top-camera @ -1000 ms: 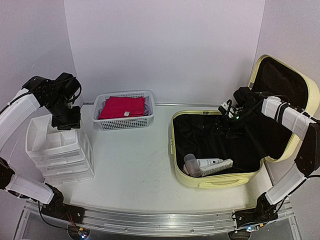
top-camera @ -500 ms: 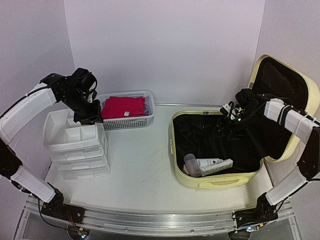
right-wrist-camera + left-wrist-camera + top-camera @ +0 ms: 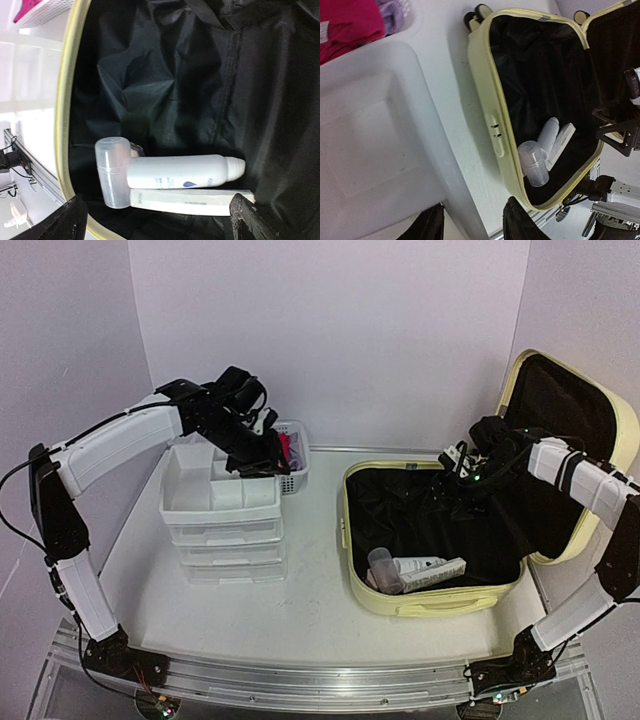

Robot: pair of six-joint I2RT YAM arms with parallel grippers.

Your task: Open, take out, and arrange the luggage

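Your left gripper point(image 3: 256, 458) pinches the drawer organizer point(image 3: 220, 505) at its back-right rim, jaws narrowly parted, with the mesh basket point(image 3: 300, 468) just behind. Your right gripper point(image 3: 462, 476) hangs wide open and empty over the luggage point(image 3: 440, 606), which lies open along the right edge of the table point(image 3: 310, 580); bare surface separates it from the organizer.

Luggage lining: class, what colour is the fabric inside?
The lining is black, seen best in the right wrist view.
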